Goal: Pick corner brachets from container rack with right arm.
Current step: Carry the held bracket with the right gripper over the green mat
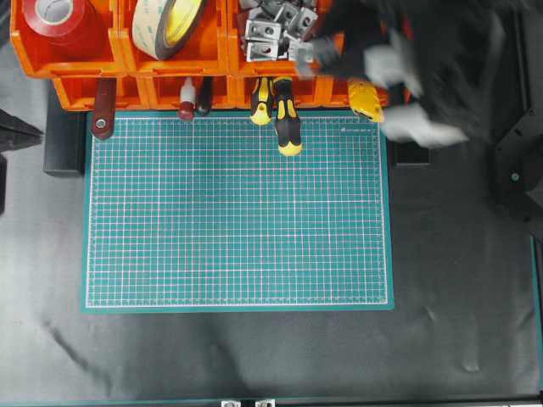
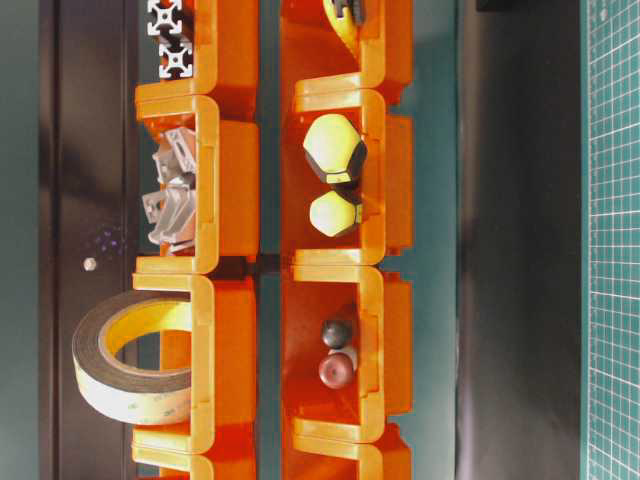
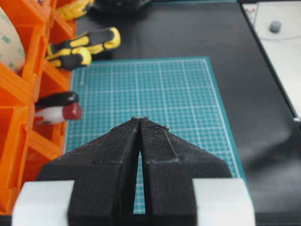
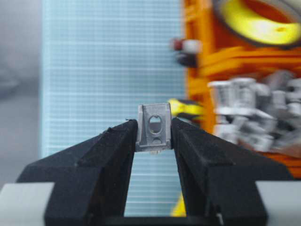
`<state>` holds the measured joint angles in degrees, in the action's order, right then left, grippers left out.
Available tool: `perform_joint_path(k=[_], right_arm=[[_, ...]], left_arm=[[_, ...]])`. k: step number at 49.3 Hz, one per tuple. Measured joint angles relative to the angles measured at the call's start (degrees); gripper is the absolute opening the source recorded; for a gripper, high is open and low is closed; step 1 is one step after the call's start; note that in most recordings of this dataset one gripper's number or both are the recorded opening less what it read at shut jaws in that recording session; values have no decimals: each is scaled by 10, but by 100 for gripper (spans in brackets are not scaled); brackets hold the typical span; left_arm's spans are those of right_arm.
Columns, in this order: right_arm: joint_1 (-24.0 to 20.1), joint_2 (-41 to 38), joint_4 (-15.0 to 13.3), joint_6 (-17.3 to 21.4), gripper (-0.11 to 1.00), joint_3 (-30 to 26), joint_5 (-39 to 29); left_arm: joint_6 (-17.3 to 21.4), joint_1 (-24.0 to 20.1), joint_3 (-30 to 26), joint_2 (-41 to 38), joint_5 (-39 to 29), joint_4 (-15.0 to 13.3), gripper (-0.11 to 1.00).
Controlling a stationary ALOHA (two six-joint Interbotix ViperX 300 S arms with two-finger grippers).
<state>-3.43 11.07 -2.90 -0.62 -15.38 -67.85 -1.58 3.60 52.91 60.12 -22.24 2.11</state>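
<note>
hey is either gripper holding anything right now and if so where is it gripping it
The right gripper holds one corner bracket, pinched by its two outer side edges, holed face toward the camera. The left gripper is shut and holds nothing.

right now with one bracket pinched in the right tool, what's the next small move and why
Probably carry it out over the green mat and lower before releasing. The right tool is shut on one corner bracket, already lifted clear of the pile of brackets in the container rack. The mat looks free of objects in the middle, so it seems the likely drop spot.
</note>
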Motion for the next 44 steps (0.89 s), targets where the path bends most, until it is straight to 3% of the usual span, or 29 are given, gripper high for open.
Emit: perform_joint_path(k=[10,25,35,44], right_arm=[[-89,70,-1,6,24,155,101],[-162,78,-1,7,24,369,352],[-162,5,-7,2,24,405,421],[-156,-103,-60,1,24,398,436]], left_arm=[[5,0,0,16,0,-1,0],[1,-7,0,20,0,-1,1],[2,-7,0,30,0,0,1],[1,-7,-1,31,0,0,1]])
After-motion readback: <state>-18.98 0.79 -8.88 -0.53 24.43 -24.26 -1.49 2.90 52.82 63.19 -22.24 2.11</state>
